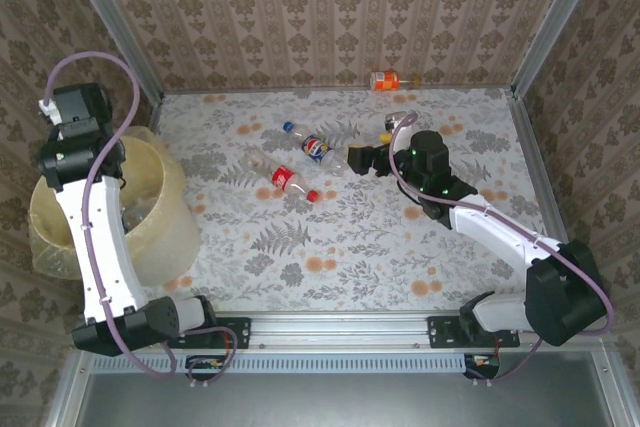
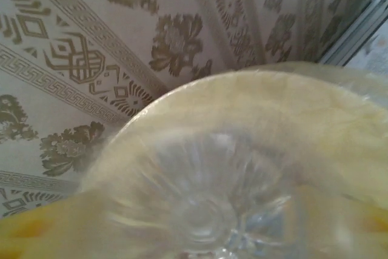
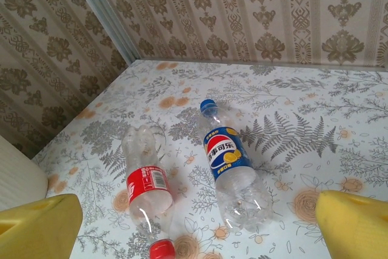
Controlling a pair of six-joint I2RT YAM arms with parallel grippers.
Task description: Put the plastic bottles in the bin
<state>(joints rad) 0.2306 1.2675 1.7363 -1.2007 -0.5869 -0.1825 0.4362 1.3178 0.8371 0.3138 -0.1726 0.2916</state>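
Observation:
The bin [image 1: 172, 219], pale yellow with a thin liner, stands at the table's left edge, and my left arm reaches over it. In the left wrist view a clear bottle's base [image 2: 206, 210] shows blurred between the wide-apart yellow fingers [image 2: 24, 228] of my open left gripper [image 2: 200, 238], with the bin's rim [image 2: 254, 89] beyond. Two bottles lie on the table: a blue-labelled one [image 1: 316, 147] [image 3: 227, 156] and a red-labelled one [image 1: 285, 180] [image 3: 147, 186]. My right gripper [image 1: 362, 155] [image 3: 197, 210] hovers open just right of them, holding nothing.
An orange-labelled bottle [image 1: 385, 80] lies against the far wall. Patterned walls and metal corner posts [image 1: 555, 17] close in the table on three sides. The flowered tabletop [image 1: 330, 247] in front of the two bottles is bare.

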